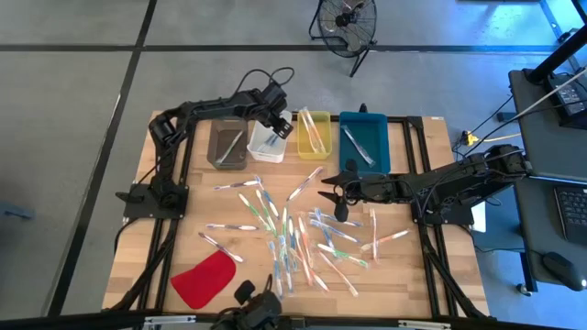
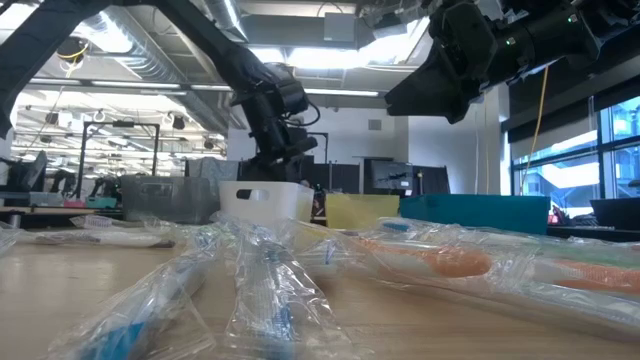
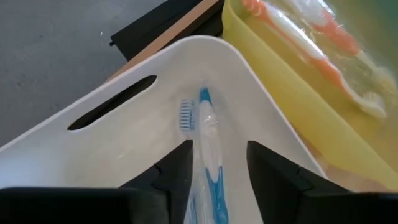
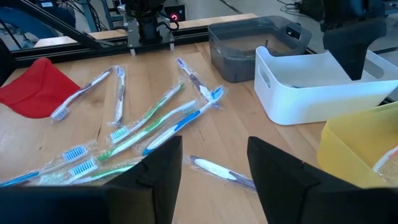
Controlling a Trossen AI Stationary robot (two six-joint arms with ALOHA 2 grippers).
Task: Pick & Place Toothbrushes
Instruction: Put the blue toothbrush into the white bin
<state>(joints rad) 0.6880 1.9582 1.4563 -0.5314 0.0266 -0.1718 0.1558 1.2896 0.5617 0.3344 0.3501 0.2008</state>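
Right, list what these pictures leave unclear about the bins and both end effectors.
- Grey bin: its contents are too small in the high view.
- White bin: its wall hides the inside in the low view.
- Right end effector: empty in its wrist view; the low view crops it.
- Left end effector: open in its wrist view, not holding the blue toothbrush.

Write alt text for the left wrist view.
A blue-and-white toothbrush in clear wrap lies between the left gripper's parted dark fingers, inside a white bin with a slot handle. Beside it, a yellow bin holds wrapped orange toothbrushes.
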